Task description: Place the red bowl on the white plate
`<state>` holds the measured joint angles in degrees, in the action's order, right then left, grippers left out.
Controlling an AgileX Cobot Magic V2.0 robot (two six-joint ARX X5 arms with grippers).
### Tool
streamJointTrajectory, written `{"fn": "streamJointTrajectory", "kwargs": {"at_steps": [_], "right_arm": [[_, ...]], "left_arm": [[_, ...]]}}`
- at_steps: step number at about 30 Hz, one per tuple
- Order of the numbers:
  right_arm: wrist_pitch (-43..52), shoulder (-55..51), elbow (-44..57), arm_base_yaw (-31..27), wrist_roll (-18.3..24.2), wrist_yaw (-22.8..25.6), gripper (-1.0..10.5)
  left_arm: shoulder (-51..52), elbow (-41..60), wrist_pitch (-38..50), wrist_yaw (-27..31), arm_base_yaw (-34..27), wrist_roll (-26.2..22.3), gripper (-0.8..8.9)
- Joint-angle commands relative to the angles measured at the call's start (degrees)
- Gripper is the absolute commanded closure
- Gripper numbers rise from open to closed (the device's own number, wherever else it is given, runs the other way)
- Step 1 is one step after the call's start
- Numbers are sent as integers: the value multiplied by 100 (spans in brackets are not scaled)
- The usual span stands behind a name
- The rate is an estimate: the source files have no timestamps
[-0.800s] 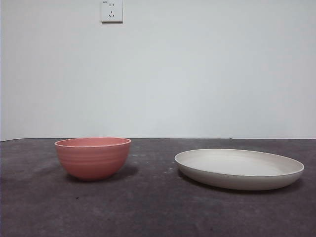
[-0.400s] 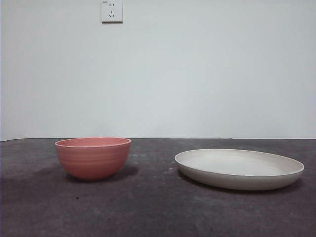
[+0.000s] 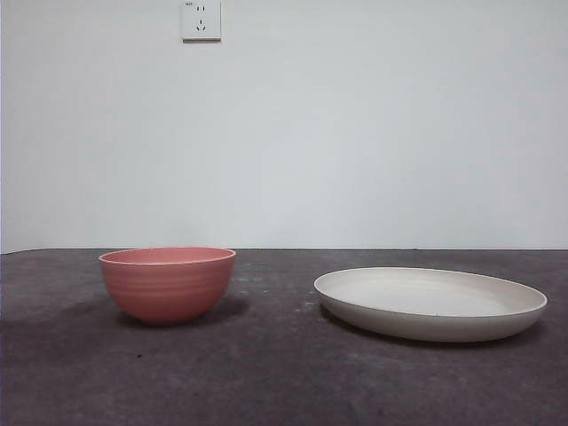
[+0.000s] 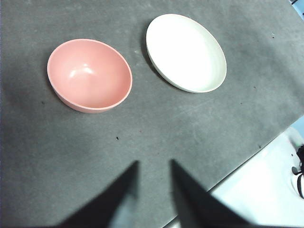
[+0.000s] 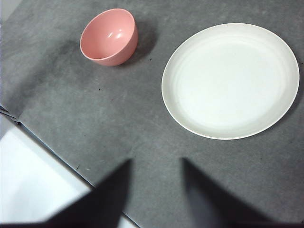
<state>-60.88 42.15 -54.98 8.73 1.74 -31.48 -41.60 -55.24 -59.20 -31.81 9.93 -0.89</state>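
Observation:
The red bowl (image 3: 167, 283) stands upright and empty on the dark table, left of the white plate (image 3: 429, 303), with a gap between them. Both also show from above: the red bowl (image 4: 89, 75) and white plate (image 4: 185, 52) in the left wrist view, the red bowl (image 5: 109, 36) and white plate (image 5: 231, 80) in the right wrist view. My left gripper (image 4: 154, 167) hangs open high above the table's near edge, well short of the bowl. Open too, my right gripper (image 5: 156, 165) is held high over the table edge, apart from the plate. Neither holds anything.
A wall socket (image 3: 201, 19) sits high on the white back wall. The dark table's edge (image 4: 247, 159) runs close under both grippers, with white floor beyond it.

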Motion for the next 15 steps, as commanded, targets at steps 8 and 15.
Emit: {"fn": "streamJointTrajectory", "kwargs": {"at_steps": [8,15], "right_arm": [[42,44,-101,24,42,0,591],[92,44,-101,24,42,0,591]], "left_arm": [[-37,-142,50,-33,17,201,326],[-299,-151,267,63,22,496,326]]}}
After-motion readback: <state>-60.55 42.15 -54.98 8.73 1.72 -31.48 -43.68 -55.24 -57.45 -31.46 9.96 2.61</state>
